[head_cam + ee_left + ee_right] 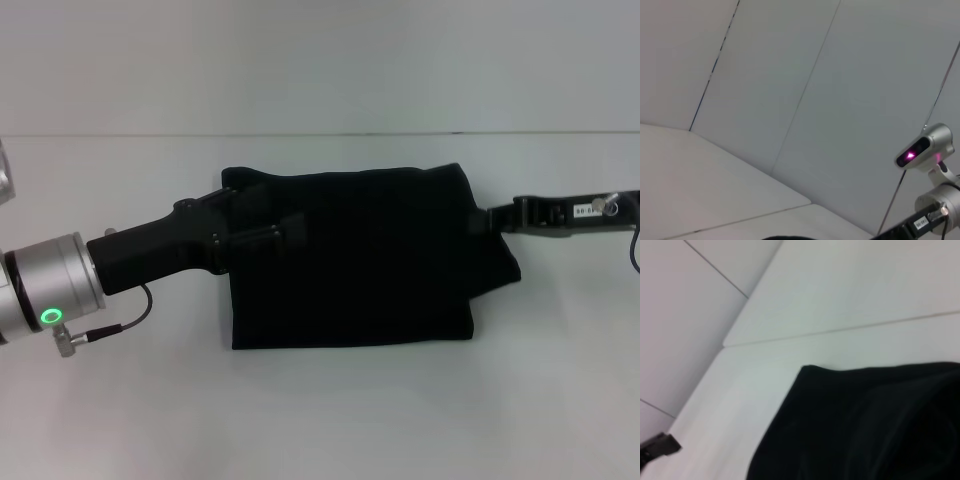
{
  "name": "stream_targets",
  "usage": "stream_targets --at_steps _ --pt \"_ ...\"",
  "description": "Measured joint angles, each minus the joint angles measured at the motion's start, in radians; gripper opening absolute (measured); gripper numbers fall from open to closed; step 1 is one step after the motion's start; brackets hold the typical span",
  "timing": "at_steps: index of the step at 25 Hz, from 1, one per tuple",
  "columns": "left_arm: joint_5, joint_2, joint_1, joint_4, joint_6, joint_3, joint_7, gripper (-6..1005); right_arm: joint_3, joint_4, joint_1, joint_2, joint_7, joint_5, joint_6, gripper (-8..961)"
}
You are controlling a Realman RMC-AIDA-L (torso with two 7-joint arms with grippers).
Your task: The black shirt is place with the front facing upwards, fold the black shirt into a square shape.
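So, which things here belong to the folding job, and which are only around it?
Belong to the job:
black shirt, folded
left gripper, over the shirt's left part
right gripper, at the shirt's right edge

Only around:
white table

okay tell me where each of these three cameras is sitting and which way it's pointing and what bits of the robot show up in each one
Head view: from the robot's head, looking down at the black shirt on the white table; the left gripper reaches over it, the right gripper meets its edge.
Left wrist view: aimed up and away at the wall panels, catching the robot's right arm.
Right wrist view: low over the table, looking across the shirt.
Shared: head and right wrist views both show the shirt and table.
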Motion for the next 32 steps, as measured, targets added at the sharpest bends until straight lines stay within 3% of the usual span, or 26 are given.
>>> stream_targets --at_steps 7,16,23,27,32 --pt "0.0 0.0 -0.004 -0.001 0.001 0.003 -0.001 907 0.005 0.024 -0.005 -0.001 0.075 -0.096 0.064 103" --pt "0.0 0.002 -0.007 0.0 -0.001 -0.001 -0.001 908 0.078 -0.041 -0.041 -0.017 0.079 -0.095 0.089 137" --pt "-0.001 0.004 -0.012 0.0 -0.008 -0.002 -0.001 908 0.097 -0.086 -0.011 -0.018 0.068 -0.055 0.059 460" --pt "-0.001 0.002 -0.013 0.0 -0.035 -0.003 -0.001 908 0.046 -0.058 0.034 -0.001 0.059 -0.076 0.099 629" --pt "-0.002 -0.001 -0.014 -0.001 -0.042 -0.002 -0.001 908 -0.072 0.04 0.086 0.024 0.023 -0.084 0.256 476"
